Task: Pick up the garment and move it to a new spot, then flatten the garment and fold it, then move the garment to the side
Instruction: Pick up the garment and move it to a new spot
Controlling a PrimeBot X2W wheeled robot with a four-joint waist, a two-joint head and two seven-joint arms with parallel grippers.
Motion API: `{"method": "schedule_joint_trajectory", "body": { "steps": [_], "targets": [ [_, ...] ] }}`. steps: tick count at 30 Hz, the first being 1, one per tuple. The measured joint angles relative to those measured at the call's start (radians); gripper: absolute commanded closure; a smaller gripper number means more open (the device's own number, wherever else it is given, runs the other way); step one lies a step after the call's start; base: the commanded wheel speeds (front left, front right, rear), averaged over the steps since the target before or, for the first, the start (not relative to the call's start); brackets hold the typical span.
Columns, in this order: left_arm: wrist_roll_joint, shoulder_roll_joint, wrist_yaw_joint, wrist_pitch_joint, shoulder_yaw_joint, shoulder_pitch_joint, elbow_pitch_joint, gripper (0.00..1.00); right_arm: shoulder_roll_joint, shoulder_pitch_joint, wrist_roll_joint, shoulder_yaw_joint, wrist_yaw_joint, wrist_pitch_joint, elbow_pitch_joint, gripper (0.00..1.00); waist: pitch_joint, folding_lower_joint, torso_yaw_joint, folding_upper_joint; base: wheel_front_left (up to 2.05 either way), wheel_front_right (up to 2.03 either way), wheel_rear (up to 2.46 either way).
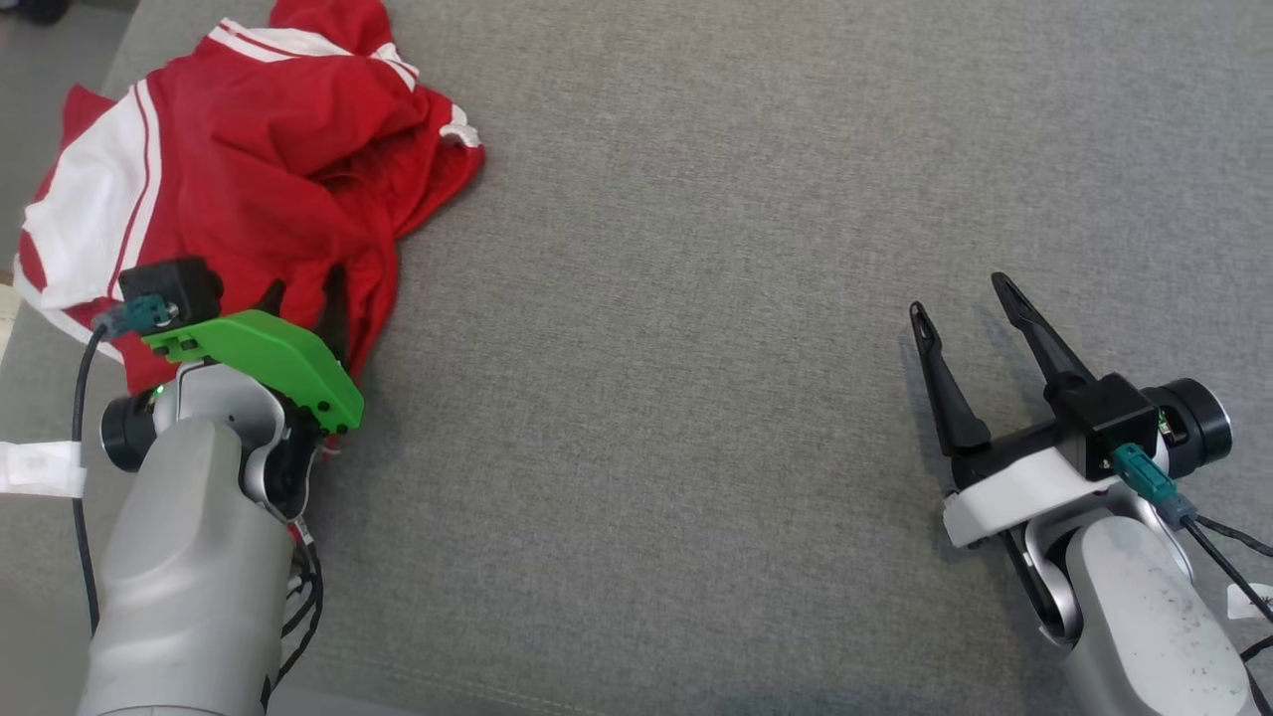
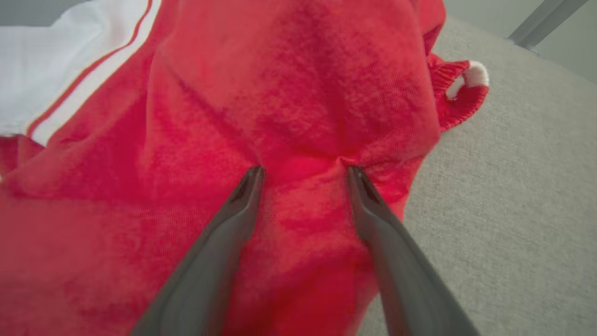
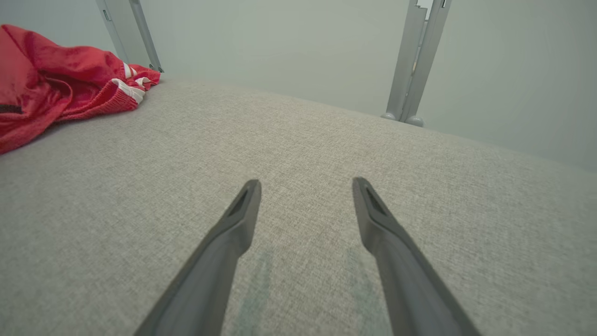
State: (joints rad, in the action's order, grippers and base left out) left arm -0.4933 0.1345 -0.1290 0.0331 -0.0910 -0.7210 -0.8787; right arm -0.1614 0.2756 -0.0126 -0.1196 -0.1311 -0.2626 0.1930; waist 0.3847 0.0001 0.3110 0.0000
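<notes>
Left gripper point(image 2: 305, 170) is standing wide, fingertips point(image 2: 255, 175) pressing into the crumpled red-and-white jersey point(image 1: 259, 169) directly ahead of it. Right gripper point(image 1: 958, 295) is hovering wide over grey upholstery point(image 1: 696, 348), the jersey lying well apart to its left.

Soft, even diffuse light, no glare. Faint shadows beside right gripper point(image 1: 957, 294) on grey surface point(image 1: 696, 398). Wrist views stretch at edges — fingers point(image 2: 205, 270) blur near bottom, garment point(image 2: 298, 93) weave slightly soft.

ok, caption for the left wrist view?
Open left claw pressing into crumpled red garment on grey surface.
</notes>
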Motion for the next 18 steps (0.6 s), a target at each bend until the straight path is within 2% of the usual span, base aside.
{"method": "schedule_joint_trajectory", "body": {
  "steps": [1,4,6,9,18],
  "targets": [
    [0.004,0.005,0.0,0.0,-0.007,-0.003,-0.02,1.0,0.002,0.001,0.0,-0.001,0.0,0.0,-0.001,0.0,0.002,0.0,-0.008,0.0,0.0,0.0,0.0],
    [0.004,0.014,0.0,-0.007,-0.026,-0.012,-0.067,1.0,0.005,0.002,-0.001,0.0,0.0,0.0,0.0,0.0,0.001,0.0,-0.024,0.0,0.0,0.0,0.0],
    [0.026,0.026,0.0,-0.035,-0.052,-0.013,-0.077,1.0,0.007,0.002,-0.002,0.003,0.0,0.0,0.001,0.0,-0.008,0.0,-0.029,0.0,0.0,0.0,0.0],
    [-0.001,0.025,0.0,-0.089,-0.048,-0.012,-0.061,1.0,0.016,0.0,-0.002,0.001,0.0,0.0,-0.001,0.0,-0.028,0.0,-0.033,0.0,0.0,0.0,0.0],
    [-0.018,0.032,0.0,-0.125,-0.09,0.066,0.17,1.0,0.043,-0.061,-0.012,0.019,0.0,0.0,0.001,0.0,-0.104,0.0,-0.031,0.0,0.0,0.0,0.0]
  ]
}}
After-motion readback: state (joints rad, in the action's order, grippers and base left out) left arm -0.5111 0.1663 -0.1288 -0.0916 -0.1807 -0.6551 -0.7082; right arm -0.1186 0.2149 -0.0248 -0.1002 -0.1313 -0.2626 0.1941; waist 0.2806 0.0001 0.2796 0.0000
